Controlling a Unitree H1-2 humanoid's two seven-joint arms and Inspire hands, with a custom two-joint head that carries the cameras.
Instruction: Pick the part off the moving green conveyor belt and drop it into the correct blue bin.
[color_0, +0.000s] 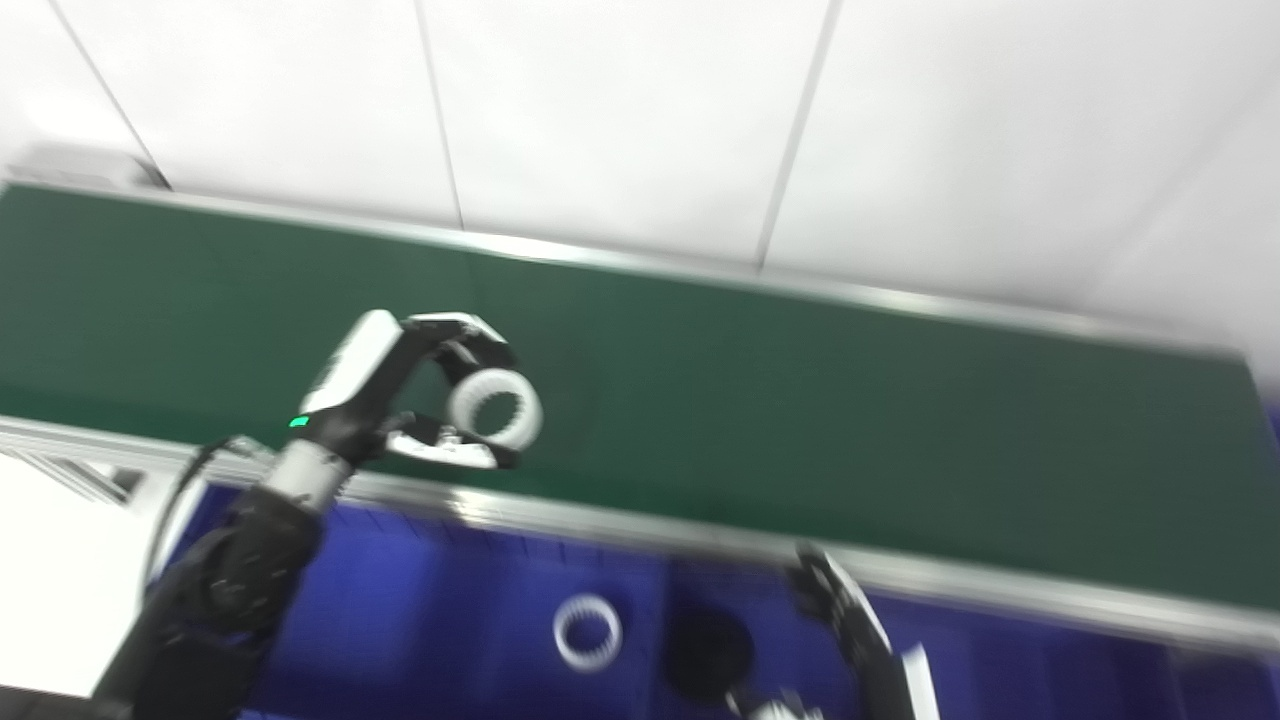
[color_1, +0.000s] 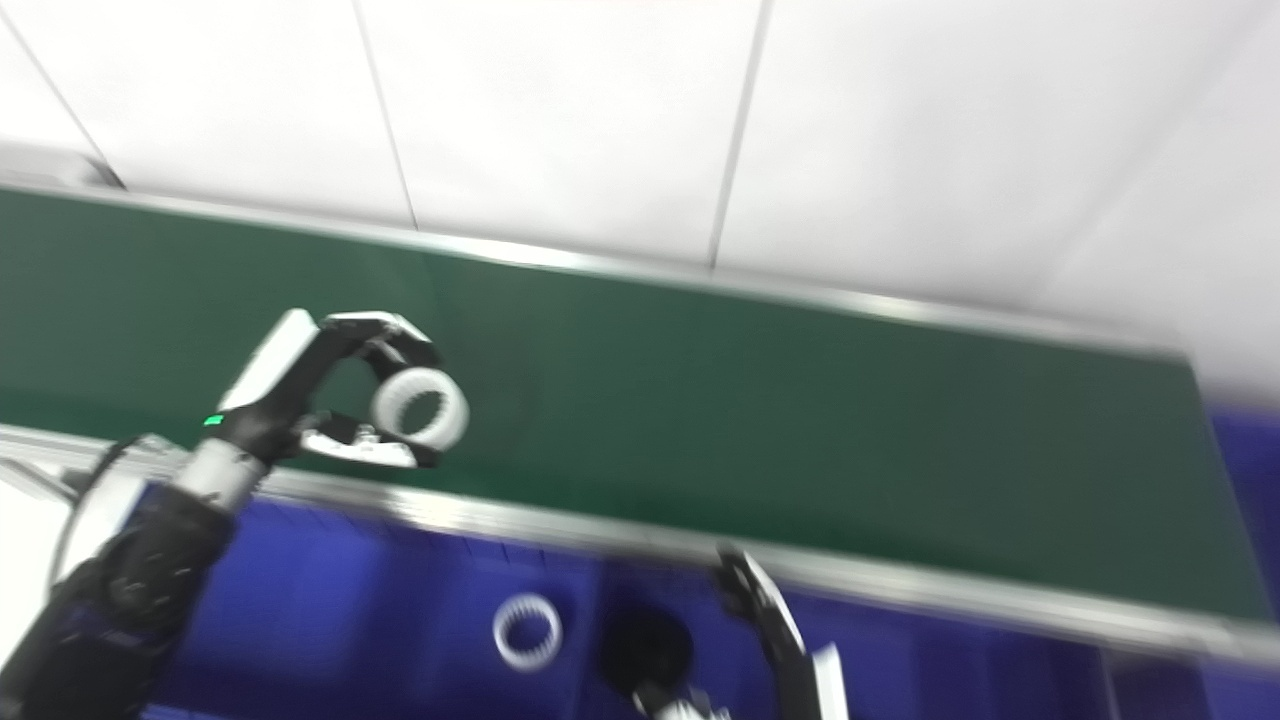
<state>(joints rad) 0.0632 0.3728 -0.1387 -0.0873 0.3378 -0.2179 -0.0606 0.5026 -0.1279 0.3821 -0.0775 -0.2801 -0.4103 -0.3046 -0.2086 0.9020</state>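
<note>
Green belt (color_0: 800, 420) behind left robot hand (color_0: 420, 390) pinching toothed ring (color_0: 495, 408).

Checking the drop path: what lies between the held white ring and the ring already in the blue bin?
In the left eye view, a strip of green belt, the conveyor's metal edge rail and some of the blue bin's inside lie between held ring and binned ring.

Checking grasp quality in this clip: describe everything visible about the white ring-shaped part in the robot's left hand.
The white toothed ring part looks like pale plastic, a short wide ring with ridges lining its open centre. It is pinched in the left hand, dark fingers above and the thumb below its left side, its hole turned roughly toward the cameras. It hangs in front of the green conveyor belt, near that belt's near rail. Motion blur hides finer detail.
</note>
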